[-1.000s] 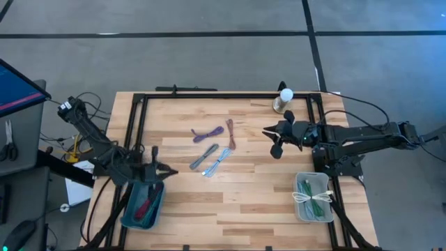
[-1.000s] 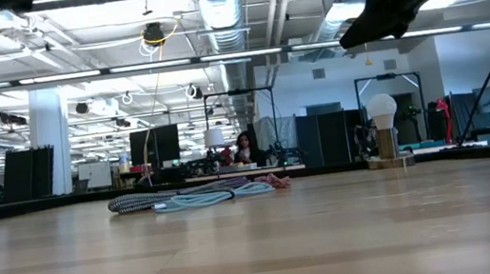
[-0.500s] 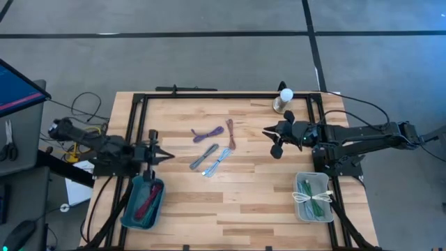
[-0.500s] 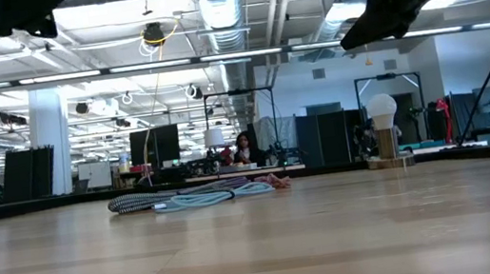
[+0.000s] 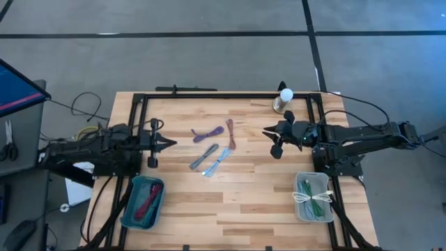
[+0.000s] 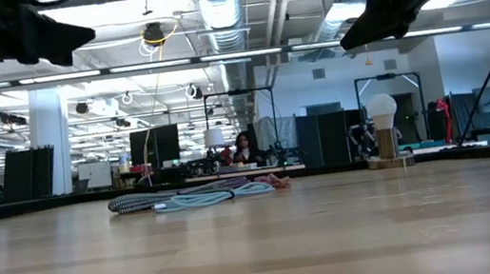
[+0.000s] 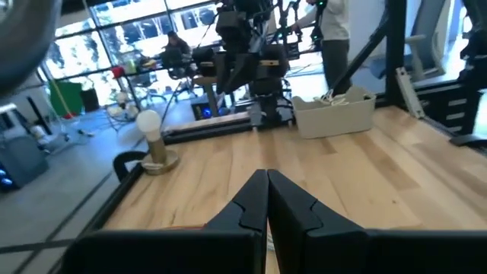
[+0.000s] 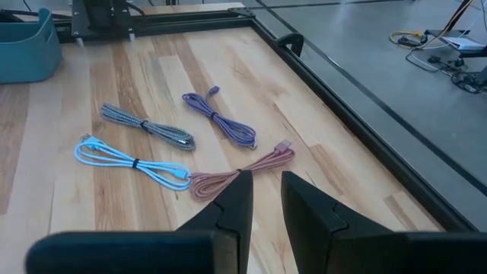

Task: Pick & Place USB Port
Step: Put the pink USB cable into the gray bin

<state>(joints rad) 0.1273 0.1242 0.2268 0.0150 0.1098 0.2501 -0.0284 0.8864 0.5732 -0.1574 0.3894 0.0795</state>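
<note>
Several coiled USB cables lie flat on the wooden table's middle: purple (image 5: 208,133), pink (image 5: 230,134), grey (image 5: 203,156) and light blue (image 5: 221,160). The right wrist view shows them again: purple (image 8: 224,122), pink (image 8: 243,173), grey (image 8: 148,125), light blue (image 8: 129,161). My left gripper (image 5: 171,143) hovers shut at the table's left side, pointing level toward the right, left of the cables; its fingers (image 7: 266,186) meet at the tips. My right gripper (image 5: 267,132) hangs above the table right of the cables, tilted down toward them, a narrow empty gap (image 8: 263,199) between its fingers.
A blue bin (image 5: 143,202) holding a red cable stands at the near left. A white bin (image 5: 312,196) with green and white cables stands at the near right. A bulb-shaped lamp (image 5: 284,97) is at the far right. A black frame (image 5: 209,94) rims the table.
My left gripper has swung from above the blue bin toward the table's far edge, staying shut and still pointing right across the table. The cables have not moved.
</note>
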